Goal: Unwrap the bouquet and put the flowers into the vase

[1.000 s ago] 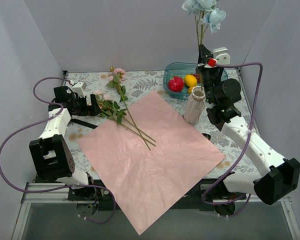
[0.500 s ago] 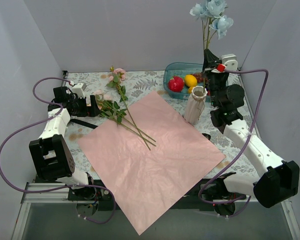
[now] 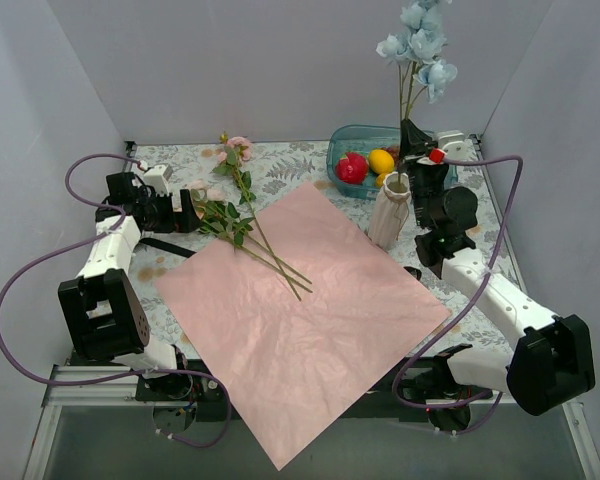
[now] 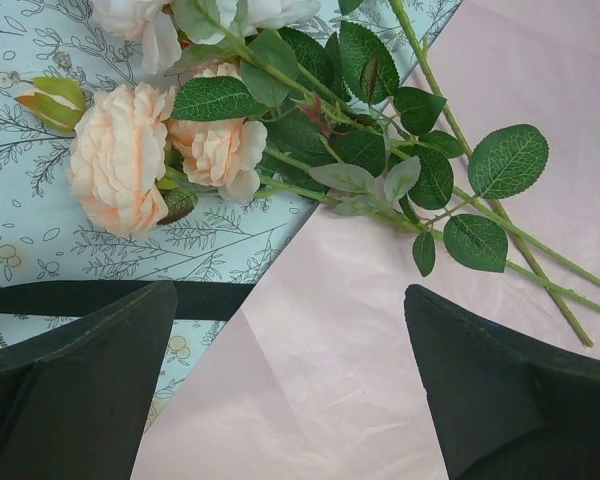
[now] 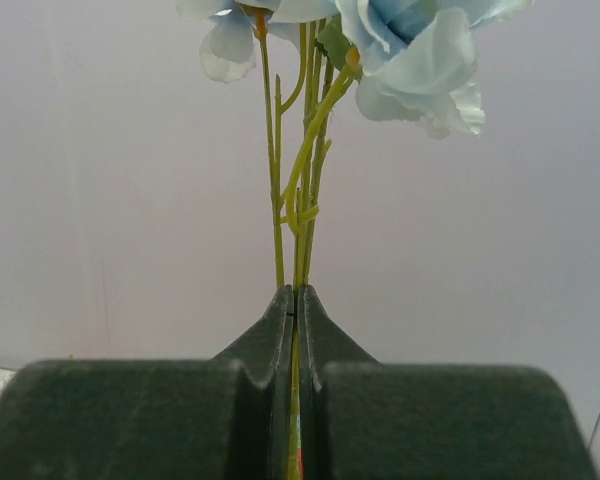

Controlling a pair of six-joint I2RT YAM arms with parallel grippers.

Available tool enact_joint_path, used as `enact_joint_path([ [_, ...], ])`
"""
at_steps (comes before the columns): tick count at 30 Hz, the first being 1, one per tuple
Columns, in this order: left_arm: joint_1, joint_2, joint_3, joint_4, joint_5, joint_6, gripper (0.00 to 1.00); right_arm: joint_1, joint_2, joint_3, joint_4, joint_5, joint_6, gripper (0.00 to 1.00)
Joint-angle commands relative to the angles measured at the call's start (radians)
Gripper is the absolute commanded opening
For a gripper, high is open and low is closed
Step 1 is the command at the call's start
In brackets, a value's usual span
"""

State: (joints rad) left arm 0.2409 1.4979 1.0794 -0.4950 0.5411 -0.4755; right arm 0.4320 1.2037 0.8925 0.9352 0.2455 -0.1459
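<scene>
Tabletop (image 3: 290,165) with a leaf-print cover runs beneath both my pincers. Spread over it is the opened pink wrapping paper (image 3: 310,310); one corner of it lies right below my left pincer (image 3: 192,212), and its far edge lies below and to the left of my right pincer (image 3: 410,130).

The teal fruit bowl (image 3: 363,138) sits just left of my right pincer, holding a red fruit (image 3: 352,167) and a yellow one (image 3: 382,160). The white ribbed vase (image 3: 389,210) stands upright directly below that pincer, beside the paper's edge.

My right pincer is raised and pinched tight on the thin green stems of the pale blue flowers (image 3: 420,45). Their blooms stand straight above my fingers (image 5: 265,340). The lower stem ends are hidden behind the fingers, so I cannot tell how close they are to the vase mouth.

My left pincer hangs low with its jaws wide apart, gripping nothing. Just ahead of it lie the peach roses (image 4: 120,160) on the tablecloth, and their leafy stems (image 4: 500,215) trail rightward onto the paper. A pink rose (image 3: 238,148) lies farther beyond. The black ribbon (image 4: 210,298) lies flat on the cloth between my left fingertips, running under the paper's edge.
</scene>
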Motion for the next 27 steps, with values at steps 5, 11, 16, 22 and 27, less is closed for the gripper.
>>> enact_joint_path([
  [5, 0.006, -0.019, 0.063, -0.016, 0.008, 0.003, 0.98, -0.006, -0.029, -0.118, 0.162, 0.066, 0.035, 0.01],
  [11, 0.006, -0.011, 0.089, -0.043, 0.011, -0.009, 0.98, -0.004, -0.041, -0.156, 0.145, 0.090, 0.046, 0.01],
  [16, 0.008, -0.028, 0.091, -0.042, 0.013, -0.015, 0.98, -0.004, -0.052, -0.184, 0.108, 0.095, 0.045, 0.10],
  [22, 0.006, -0.018, 0.123, -0.059, 0.014, -0.020, 0.98, -0.004, -0.087, -0.193, 0.041, 0.089, 0.042, 0.53],
  [27, 0.006, -0.016, 0.134, -0.056, 0.023, -0.031, 0.98, 0.001, -0.133, -0.184, -0.070, 0.066, 0.055, 0.78],
])
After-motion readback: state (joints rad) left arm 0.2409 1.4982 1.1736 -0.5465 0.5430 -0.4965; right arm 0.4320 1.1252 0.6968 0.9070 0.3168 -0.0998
